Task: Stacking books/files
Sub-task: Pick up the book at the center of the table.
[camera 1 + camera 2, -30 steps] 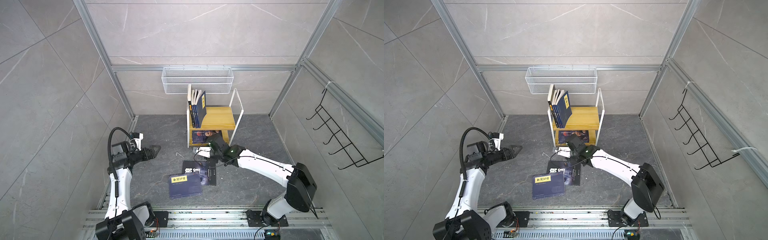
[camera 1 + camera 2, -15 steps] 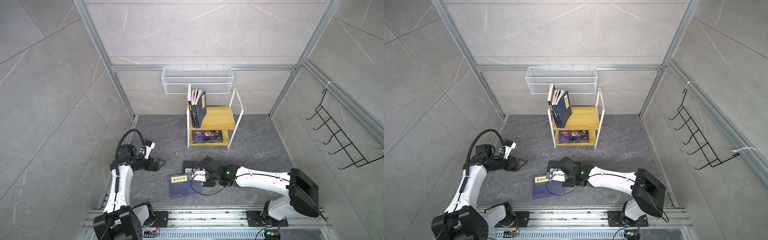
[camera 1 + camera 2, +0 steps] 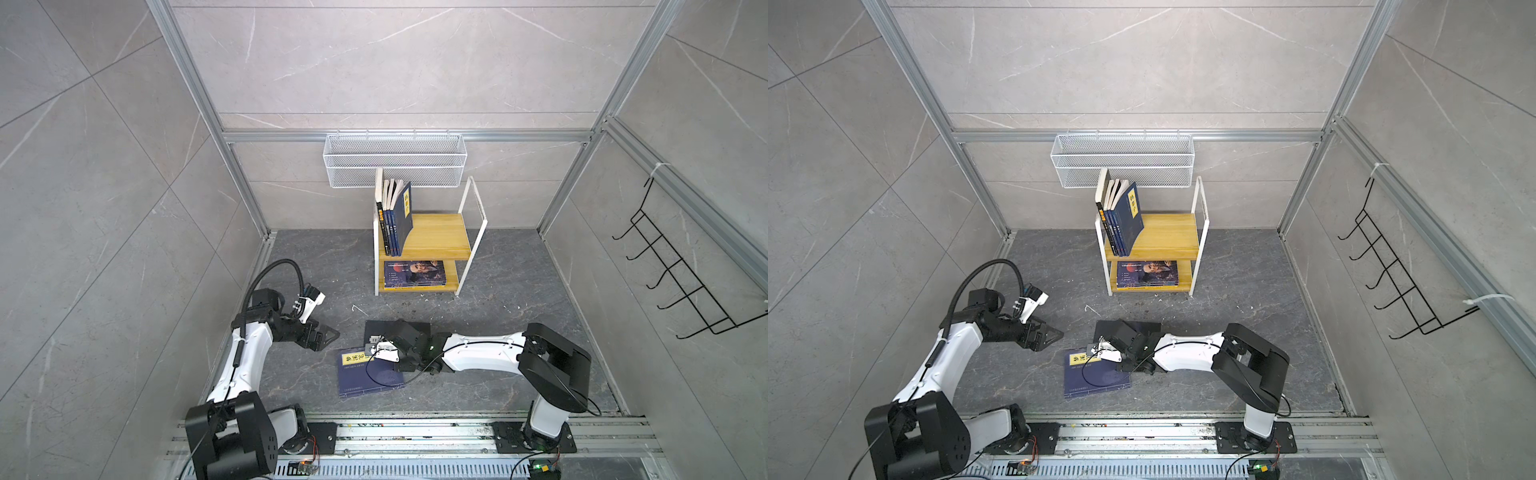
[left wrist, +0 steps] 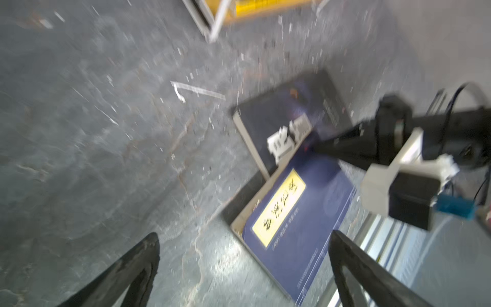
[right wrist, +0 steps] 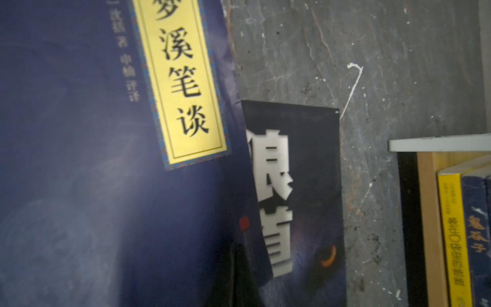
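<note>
Right fingers [image 4: 342, 144] pinch shut on the navy book [image 3: 365, 380]. Left fingers [image 4: 127, 273], at its ten o'clock, gape empty.

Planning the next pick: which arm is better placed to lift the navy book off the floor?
Right. The right gripper looks closed on the navy book at its edge, where it overlaps the black book. The left gripper hangs open off to the side, touching nothing.
</note>
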Robot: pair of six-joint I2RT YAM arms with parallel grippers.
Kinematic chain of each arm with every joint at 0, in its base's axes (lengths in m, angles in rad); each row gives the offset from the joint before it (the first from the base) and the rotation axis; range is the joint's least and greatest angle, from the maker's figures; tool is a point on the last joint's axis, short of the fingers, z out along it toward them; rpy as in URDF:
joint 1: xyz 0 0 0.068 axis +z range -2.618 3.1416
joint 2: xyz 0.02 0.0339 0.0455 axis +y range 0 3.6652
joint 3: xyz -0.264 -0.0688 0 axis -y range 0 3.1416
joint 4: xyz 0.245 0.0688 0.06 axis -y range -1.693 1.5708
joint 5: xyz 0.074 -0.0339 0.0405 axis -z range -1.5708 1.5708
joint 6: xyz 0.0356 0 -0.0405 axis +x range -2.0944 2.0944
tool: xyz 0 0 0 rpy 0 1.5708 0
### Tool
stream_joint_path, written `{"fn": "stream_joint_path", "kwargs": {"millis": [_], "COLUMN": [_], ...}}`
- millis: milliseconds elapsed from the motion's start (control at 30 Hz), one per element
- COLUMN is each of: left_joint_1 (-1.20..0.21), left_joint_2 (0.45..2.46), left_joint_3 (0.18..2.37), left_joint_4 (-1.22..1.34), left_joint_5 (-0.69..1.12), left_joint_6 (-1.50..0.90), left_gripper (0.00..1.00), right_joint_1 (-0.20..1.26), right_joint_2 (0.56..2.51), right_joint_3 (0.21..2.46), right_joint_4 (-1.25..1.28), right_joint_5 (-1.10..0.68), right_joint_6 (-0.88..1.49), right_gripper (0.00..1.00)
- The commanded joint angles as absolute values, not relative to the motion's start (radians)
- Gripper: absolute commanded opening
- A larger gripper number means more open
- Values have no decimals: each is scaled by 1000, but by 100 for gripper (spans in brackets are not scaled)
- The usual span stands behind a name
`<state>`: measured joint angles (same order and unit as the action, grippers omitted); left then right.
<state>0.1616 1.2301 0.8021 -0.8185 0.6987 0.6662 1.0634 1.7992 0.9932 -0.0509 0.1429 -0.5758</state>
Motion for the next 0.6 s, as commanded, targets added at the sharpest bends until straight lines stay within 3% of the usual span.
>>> {"fn": "stream_joint_path", "kwargs": {"millis": [0,233,567], "left_joint_1": [108,48,-33], "left_joint_2": [1282,1427,1561], "left_joint_3": [837,893,915], "left_joint_4": [-899,-953,-965], "left_joint_5": [614,626,547], "left_joint_6": [750,714,683], "left_gripper": [99,92,66], "right_joint_1": [1049,1048,1048], "right_joint_2": [1851,1844,1836], "right_joint_3": [983,981,974], "right_joint_4": [-94,-119,-127], "right_joint_5": [179,195,206], "right_joint_6": [-589,-618,-630], "right_gripper": [5,5,5]}}
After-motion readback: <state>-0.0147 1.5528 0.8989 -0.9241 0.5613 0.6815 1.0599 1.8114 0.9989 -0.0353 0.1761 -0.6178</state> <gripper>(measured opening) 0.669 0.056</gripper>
